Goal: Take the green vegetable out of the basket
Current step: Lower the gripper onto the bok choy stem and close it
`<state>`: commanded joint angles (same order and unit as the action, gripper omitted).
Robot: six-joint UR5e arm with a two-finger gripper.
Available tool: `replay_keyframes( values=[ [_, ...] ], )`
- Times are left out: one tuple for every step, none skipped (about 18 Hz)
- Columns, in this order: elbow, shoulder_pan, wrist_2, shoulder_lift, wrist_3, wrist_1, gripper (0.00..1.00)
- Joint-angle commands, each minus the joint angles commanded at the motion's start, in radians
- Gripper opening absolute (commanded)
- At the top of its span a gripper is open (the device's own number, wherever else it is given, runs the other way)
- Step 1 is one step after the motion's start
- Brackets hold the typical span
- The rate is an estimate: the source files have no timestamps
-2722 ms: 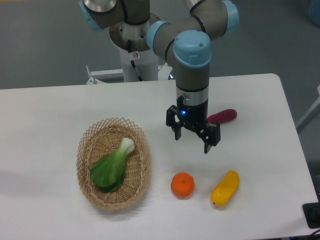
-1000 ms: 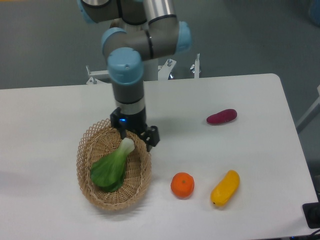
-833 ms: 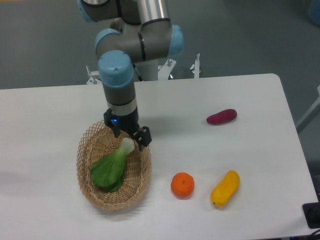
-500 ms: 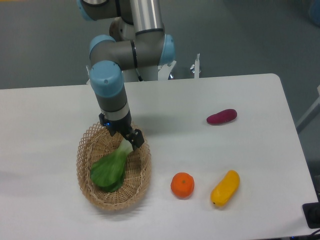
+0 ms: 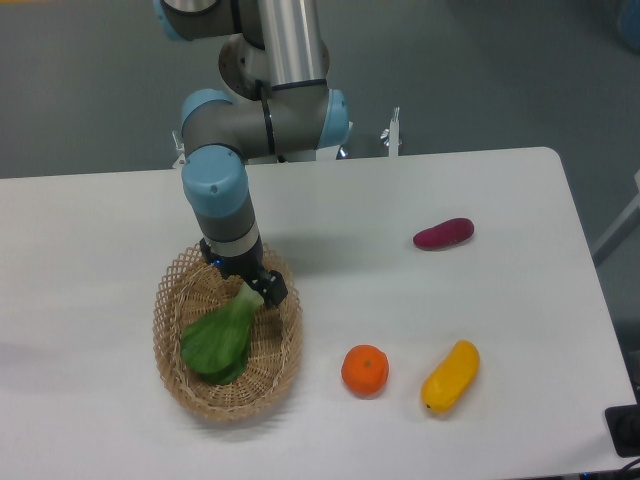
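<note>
1 green vegetable is seen lying inside 1 basket, its leaves toward the front-left and its pale stem pointing up-right. The stem end is covered by the gripper, lowered over the basket's rear edge; whether the jaws are apart or clamped cannot be told. On the table, well apart, 1 orange, 1 yellow vegetable and 1 purple vegetable are placed. The arm is angled down from the rear.

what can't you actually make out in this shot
- Gripper: the wrist above covers the fingers, so open or shut is unclear.
- Bok choy: its pale stem tip is behind the gripper; contact is unclear.
- Basket: part of the far rim is behind the arm.
</note>
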<state>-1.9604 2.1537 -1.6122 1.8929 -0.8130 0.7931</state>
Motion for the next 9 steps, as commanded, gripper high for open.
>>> replay_keyframes(
  values=[
    [0.0,0.0,0.0,0.002,0.002,0.0,1.0],
    [0.0,0.0,0.0,0.003,0.002,0.0,1.0],
    [0.002,0.0,0.0,0.005,0.002,0.0,1.0],
    [0.002,0.0,0.0,0.005,0.002,0.0,0.96],
    [0.003,0.0,0.0,0.005,0.002,0.0,0.9],
    [0.003,0.0,0.0,0.005,0.003,-0.002,0.87],
    [0.003,0.0,0.0,0.006,0.002,0.0,0.84],
    [0.003,0.0,0.0,0.008,0.002,0.0,0.83],
    [0.003,0.0,0.0,0.008,0.002,0.0,0.83]
  ],
)
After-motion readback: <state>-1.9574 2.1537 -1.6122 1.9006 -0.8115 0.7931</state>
